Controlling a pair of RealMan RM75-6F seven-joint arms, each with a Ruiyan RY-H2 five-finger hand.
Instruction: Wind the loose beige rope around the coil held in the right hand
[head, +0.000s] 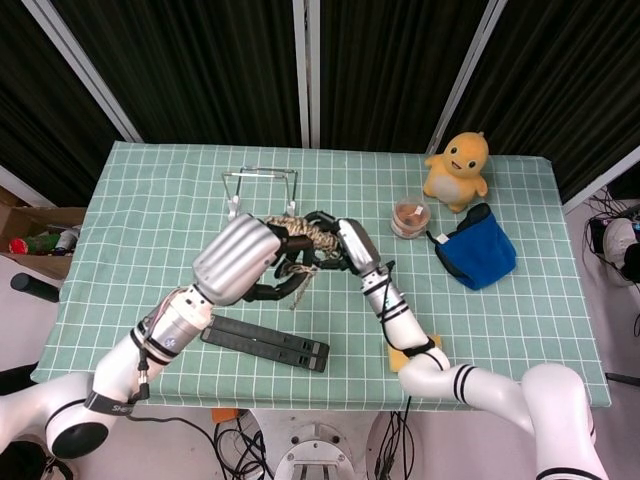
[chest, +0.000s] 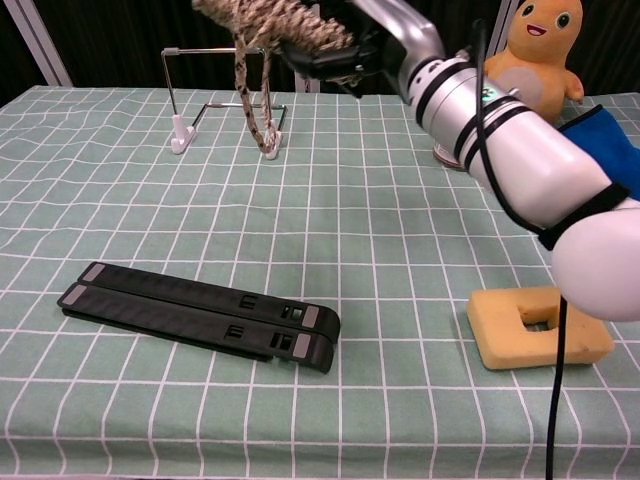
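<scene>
Right hand (head: 335, 250) grips the rope coil (head: 300, 235), mostly wound. Loose loop (chest: 255, 95) left dangling; left hand (head: 250, 262) looks pinched on it.

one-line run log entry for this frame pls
phase: winding | right hand: holds rope coil | left hand: at coil, grip unclear | loose rope: loop hanging above table

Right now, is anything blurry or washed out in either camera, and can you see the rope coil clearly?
Head view: evenly lit and sharp, though the left hand covers part of the coil. Chest view: the coil is cut off by the top edge, the right hand looks slightly soft, and the right forearm looms large and bright near the lens.
</scene>
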